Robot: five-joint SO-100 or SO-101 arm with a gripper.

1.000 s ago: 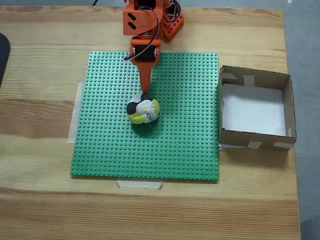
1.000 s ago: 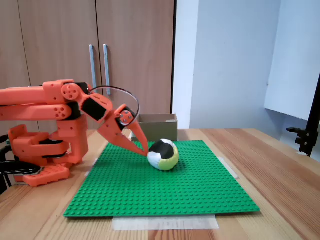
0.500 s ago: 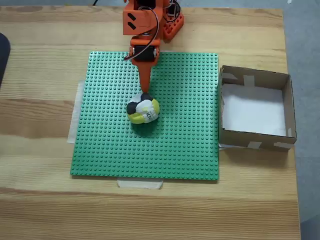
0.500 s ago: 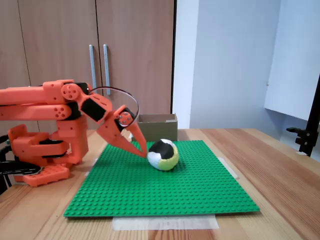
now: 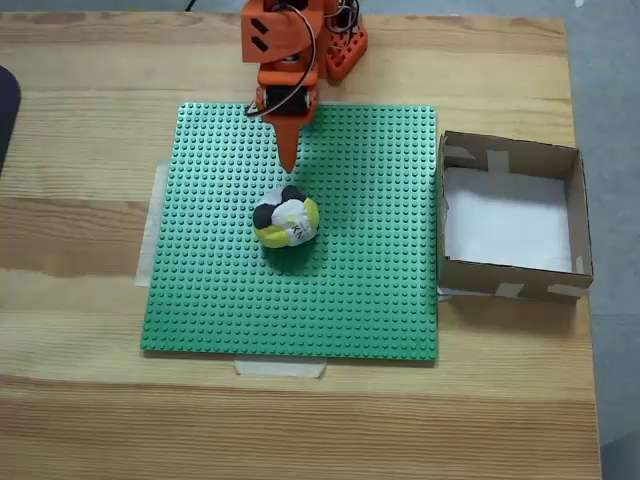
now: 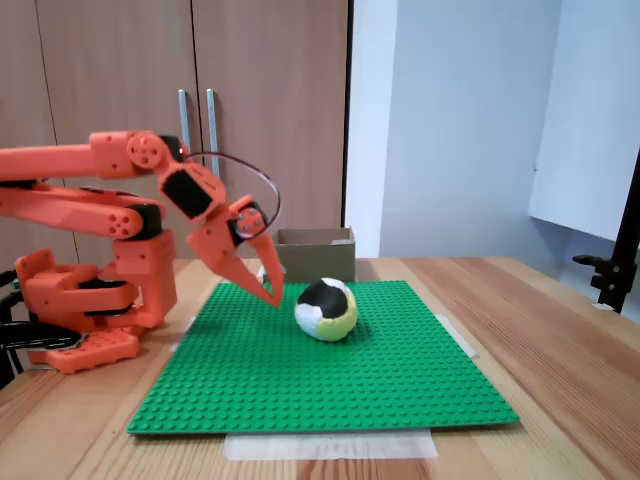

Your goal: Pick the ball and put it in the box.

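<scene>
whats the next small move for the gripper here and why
Probably open the jaws and come down over the ball. The gripper hangs above the green baseplate, apart from the ball, its jaws looking shut in both fixed views. The ball sits free on the plate and the box holds nothing.
</scene>
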